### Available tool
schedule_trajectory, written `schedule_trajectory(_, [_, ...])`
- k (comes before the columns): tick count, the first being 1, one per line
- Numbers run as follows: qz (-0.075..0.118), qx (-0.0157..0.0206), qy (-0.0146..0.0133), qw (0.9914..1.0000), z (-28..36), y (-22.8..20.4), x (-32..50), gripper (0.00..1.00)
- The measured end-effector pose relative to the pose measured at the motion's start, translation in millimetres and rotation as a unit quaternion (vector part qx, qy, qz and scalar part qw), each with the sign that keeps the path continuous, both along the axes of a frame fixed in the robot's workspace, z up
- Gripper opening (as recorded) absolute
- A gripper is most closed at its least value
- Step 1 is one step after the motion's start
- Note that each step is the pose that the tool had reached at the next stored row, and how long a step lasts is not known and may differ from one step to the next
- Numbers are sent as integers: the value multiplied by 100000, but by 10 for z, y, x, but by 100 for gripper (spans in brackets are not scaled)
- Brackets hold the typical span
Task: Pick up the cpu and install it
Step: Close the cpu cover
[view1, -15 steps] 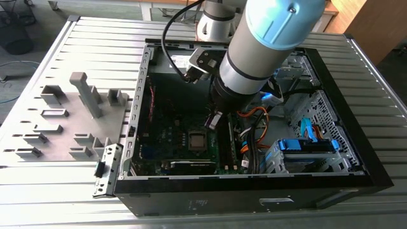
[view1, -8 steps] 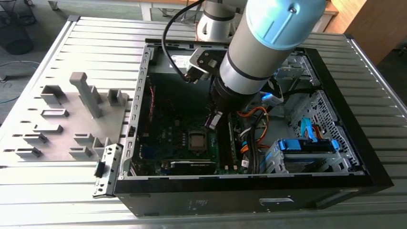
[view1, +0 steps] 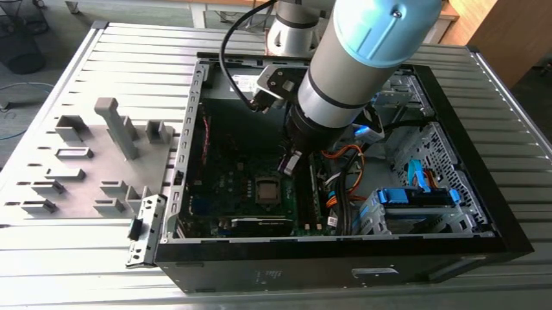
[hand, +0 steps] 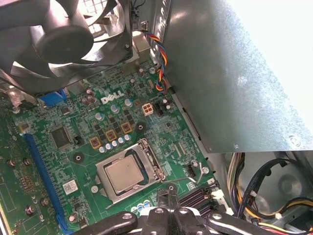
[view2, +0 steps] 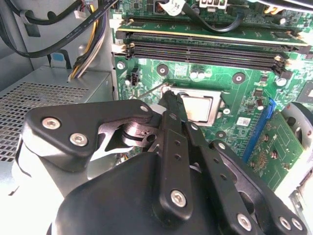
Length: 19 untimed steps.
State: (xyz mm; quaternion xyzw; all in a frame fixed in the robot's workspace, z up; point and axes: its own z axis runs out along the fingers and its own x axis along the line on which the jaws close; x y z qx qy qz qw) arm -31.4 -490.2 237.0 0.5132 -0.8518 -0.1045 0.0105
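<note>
Our gripper point(view2: 170, 96) hangs closed and empty just beside the socket point(hand: 128, 175); the cpu point(hand: 121, 174) already sits there (frame seemingly down). We judge the placing done, though latching stays unclear.

Exterior view high above the open computer case point(view1: 483, 248); both wrist views close over its motherboard point(hand: 78, 147)

A silver-grey arm point(view1: 345, 71) with a pale blue cap and black cable carries black, silver-screwed fingers point(view2: 171, 147).
</note>
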Motion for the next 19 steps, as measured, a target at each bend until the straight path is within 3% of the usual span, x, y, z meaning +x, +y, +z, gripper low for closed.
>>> schedule_trajectory(16, [-2, -3, -2, 100000, -16, 15, -2, 11])
schedule_trajectory(19, [-1, -12, 2, 100000, -16, 15, -35, 11])
